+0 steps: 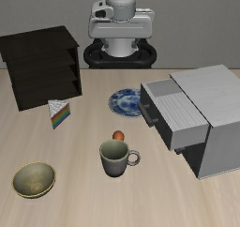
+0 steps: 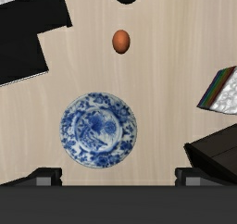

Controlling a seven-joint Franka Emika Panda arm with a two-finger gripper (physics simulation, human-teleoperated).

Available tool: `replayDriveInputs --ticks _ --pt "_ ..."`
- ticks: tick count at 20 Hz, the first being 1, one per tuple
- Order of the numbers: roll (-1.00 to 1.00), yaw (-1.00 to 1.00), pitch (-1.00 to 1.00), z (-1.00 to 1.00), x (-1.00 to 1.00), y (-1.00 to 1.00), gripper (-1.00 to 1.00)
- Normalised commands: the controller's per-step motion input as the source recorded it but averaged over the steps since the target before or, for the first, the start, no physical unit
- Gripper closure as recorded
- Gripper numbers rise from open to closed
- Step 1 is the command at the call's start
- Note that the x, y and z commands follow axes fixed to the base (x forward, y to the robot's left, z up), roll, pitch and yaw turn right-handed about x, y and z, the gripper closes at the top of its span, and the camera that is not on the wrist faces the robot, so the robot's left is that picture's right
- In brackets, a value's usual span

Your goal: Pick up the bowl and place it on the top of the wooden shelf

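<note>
Hovering above a blue-and-white plate (image 2: 99,130), our claw (image 2: 120,179) has its two fingers spread wide, with nothing between them. The bowl (image 1: 34,179), olive-green and empty, sits on the pale counter (image 1: 80,201) toward the exterior view's left, well apart from the plate. The dark wooden shelf (image 1: 42,67) stands on that same side, nearer our base, with a slice of rainbow cake (image 1: 60,113) just in front of it. A grey mug (image 1: 117,158) and a small orange egg (image 1: 118,135) lie near the plate.

The pick-up looks not yet begun. To reach well, we judge we should travel across clear of the mug. We should then descend with one finger inside the bowl's rim and one outside, and pinch the wall firmly, since a thin curved rim may slip. The lift should clear the shelf's top.
</note>
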Motion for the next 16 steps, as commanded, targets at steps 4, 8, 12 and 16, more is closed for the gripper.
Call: replayDriveInputs --ticks 4,8,12,16 --pt "0.00 0.00 0.00 0.00 1.00 0.00 -1.00" --pt "0.00 0.00 0.00 0.00 1.00 0.00 -1.00" --pt "0.00 0.00 0.00 0.00 1.00 0.00 -1.00" --pt "0.00 0.00 0.00 0.00 1.00 0.00 -1.00"
